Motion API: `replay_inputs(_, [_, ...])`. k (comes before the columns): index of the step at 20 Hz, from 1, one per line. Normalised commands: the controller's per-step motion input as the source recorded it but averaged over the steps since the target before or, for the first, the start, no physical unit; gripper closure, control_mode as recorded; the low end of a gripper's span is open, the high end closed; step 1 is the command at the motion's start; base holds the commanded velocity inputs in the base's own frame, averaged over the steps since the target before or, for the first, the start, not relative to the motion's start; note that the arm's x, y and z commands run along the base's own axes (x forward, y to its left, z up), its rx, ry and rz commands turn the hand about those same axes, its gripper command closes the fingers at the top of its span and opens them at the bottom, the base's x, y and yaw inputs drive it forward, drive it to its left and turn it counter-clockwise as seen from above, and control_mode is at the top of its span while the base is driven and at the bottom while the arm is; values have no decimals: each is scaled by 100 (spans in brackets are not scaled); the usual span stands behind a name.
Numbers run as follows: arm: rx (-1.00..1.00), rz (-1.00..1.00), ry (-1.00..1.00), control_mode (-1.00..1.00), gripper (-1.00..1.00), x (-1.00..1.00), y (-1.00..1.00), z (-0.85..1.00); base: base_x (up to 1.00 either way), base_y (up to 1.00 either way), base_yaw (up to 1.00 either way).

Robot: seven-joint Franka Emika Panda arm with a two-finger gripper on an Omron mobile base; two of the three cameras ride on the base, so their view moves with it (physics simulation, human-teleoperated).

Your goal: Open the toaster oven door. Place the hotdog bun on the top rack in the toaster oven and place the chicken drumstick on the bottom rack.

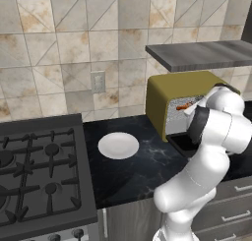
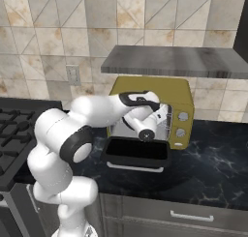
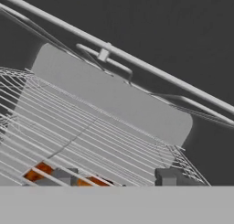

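Observation:
The mustard-yellow toaster oven [image 1: 165,90] [image 2: 150,86] stands on the black counter. Its door [image 2: 136,153] lies folded down flat in front. My arm reaches into the oven cavity. In the hand view my gripper [image 3: 115,178] sits low over a wire rack [image 3: 105,127], its two tips standing apart. An orange-brown piece with dark patches [image 3: 42,171] lies by the left fingertip [image 3: 64,175], crossed by rack wires. I cannot tell whether it is the hotdog bun or the chicken drumstick. An orange piece [image 1: 185,106] also shows high inside the oven.
An empty white plate [image 1: 118,145] rests on the counter left of the oven. A gas stove [image 1: 39,166] lies further left. A grey shelf [image 2: 169,62] hangs just above the oven. Drawers [image 2: 193,214] run below the counter edge.

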Motion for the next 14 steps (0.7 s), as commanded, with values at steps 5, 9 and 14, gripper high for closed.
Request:
replay_inputs(5, [9, 10, 0, -100, 100, 27, -7, 0, 0, 0, 0])
replay_inputs(9, [10, 13, 0, -100, 100, 24, -9, 0, 0, 0, 0])
replay_inputs(14, [9, 10, 0, -100, 100, 5, -6, 0, 0, 0, 0])
